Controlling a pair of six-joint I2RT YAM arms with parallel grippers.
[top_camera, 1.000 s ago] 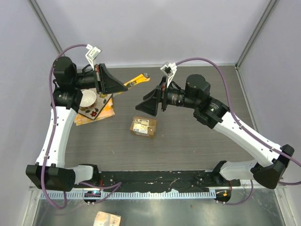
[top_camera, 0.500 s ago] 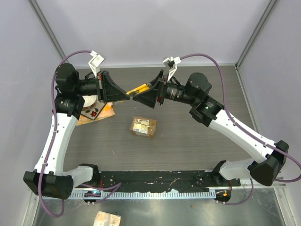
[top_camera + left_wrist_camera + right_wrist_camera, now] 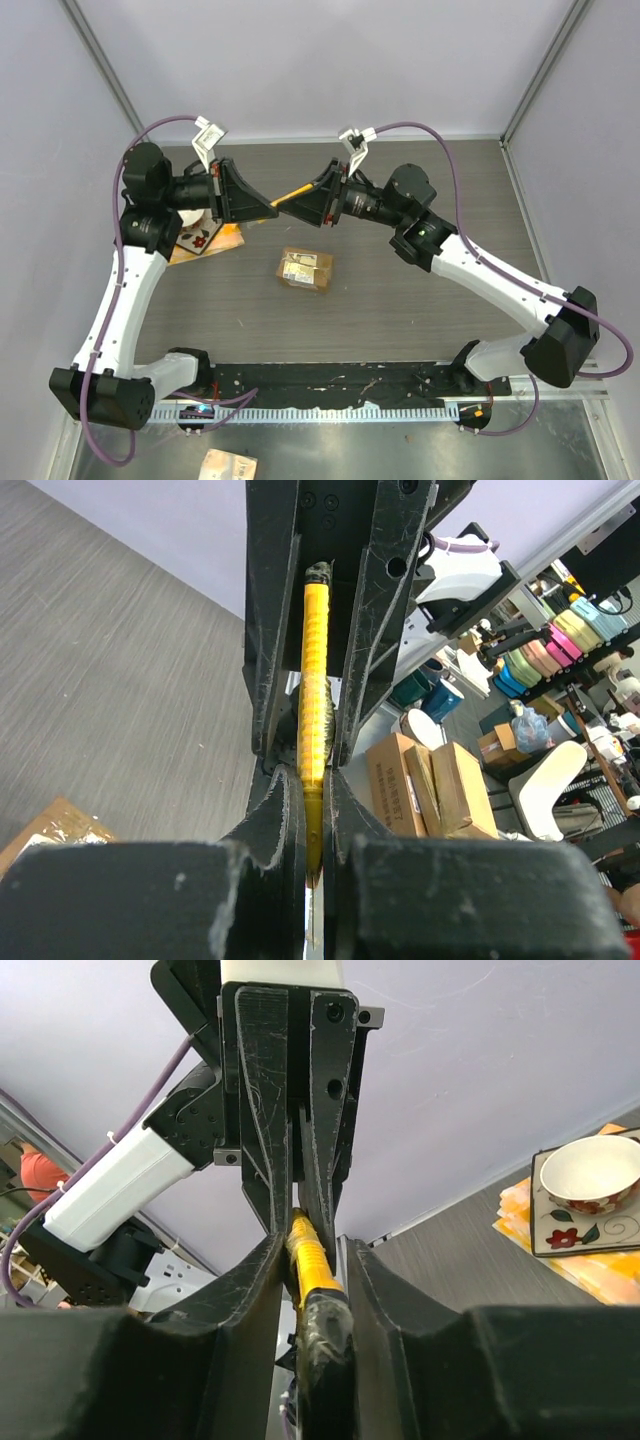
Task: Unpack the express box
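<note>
- The box [image 3: 306,269] lies flat on the dark wood-grain counter [image 3: 430,300], between the two arms and nearer the camera than both claws. Nothing touches it.
- Its white label faces up. In the left wrist view only one brown corner of it [image 3: 48,832] shows, at the lower left edge.
- The left claw [image 3: 270,205] is raised above the counter and points right, clamped on a yellow knife [image 3: 297,189]. In its own camera the knife [image 3: 315,700] runs straight up between the two black fingers, which press its sides.
- The right claw [image 3: 288,204] points left and meets the left one tip to tip. Its fingers are closing on the same knife, further along the handle. In its own view the yellow body [image 3: 312,1260] sits between them, with the left claw [image 3: 297,1200] straight ahead.
- The knife is held in the air by the left claw, above and behind the box rather than on it.
- At the left, a white bowl [image 3: 590,1173] stands on a patterned card [image 3: 197,240] with an orange edge. The left arm partly covers both from above, and they are well apart from the box.
- The counter between the box and the claws carries nothing.
</note>
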